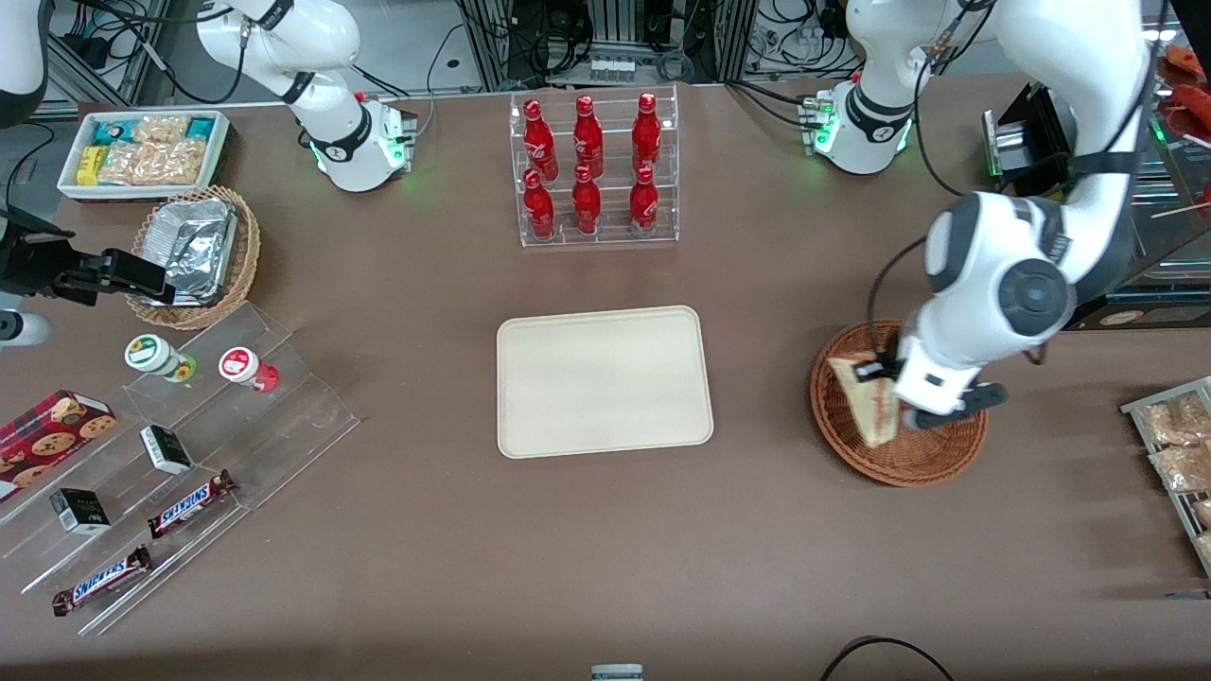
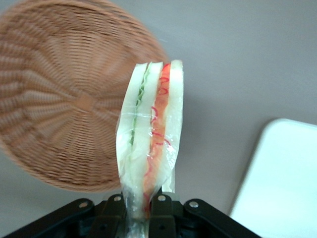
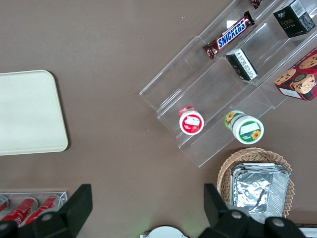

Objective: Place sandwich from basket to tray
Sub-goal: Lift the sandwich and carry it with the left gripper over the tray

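The sandwich (image 1: 868, 395), a plastic-wrapped white bread wedge with red and green filling, hangs in my left gripper (image 1: 889, 392) above the reddish-brown wicker basket (image 1: 932, 459). In the left wrist view the gripper (image 2: 137, 208) is shut on the sandwich's (image 2: 151, 129) narrow end, with the empty basket (image 2: 64, 104) below it. The cream-beige tray (image 1: 604, 380) lies empty at the table's middle, toward the parked arm from the basket. Its corner shows in the left wrist view (image 2: 285, 183).
A clear rack of red bottles (image 1: 594, 170) stands farther from the front camera than the tray. A rack of packaged snacks (image 1: 1178, 445) sits at the working arm's end. Clear tiered shelves (image 1: 180, 445) with candy bars, a foil basket (image 1: 194, 251) and a snack box (image 1: 142, 151) lie toward the parked arm's end.
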Robot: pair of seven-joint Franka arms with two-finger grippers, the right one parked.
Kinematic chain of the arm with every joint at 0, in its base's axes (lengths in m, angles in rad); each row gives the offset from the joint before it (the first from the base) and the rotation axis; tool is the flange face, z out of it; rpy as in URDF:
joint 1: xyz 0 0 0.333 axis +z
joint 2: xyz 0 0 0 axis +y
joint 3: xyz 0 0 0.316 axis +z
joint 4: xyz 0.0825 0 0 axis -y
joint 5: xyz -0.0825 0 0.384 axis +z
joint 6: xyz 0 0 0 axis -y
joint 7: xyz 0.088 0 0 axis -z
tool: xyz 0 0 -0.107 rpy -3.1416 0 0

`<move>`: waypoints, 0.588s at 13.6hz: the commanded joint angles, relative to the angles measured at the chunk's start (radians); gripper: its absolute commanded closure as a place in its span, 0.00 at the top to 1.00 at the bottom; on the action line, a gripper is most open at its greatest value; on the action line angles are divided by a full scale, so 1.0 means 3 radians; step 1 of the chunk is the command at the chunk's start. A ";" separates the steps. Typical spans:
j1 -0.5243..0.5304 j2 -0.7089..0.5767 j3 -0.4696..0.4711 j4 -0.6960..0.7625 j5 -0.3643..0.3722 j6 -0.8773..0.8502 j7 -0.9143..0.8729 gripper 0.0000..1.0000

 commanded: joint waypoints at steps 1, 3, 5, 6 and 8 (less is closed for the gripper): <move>-0.0002 0.0282 -0.0350 0.0353 0.0099 -0.0125 -0.0340 0.00; -0.0246 0.0496 -0.0454 0.0557 0.0278 -0.0130 -0.0663 0.00; -0.0527 0.0762 -0.0449 0.0802 0.0314 -0.0130 -0.0934 0.00; -0.0660 0.0885 -0.0449 0.0900 0.0320 -0.0115 -0.1052 0.00; -0.0906 0.1125 -0.0444 0.1160 0.0421 -0.0110 -0.1307 0.00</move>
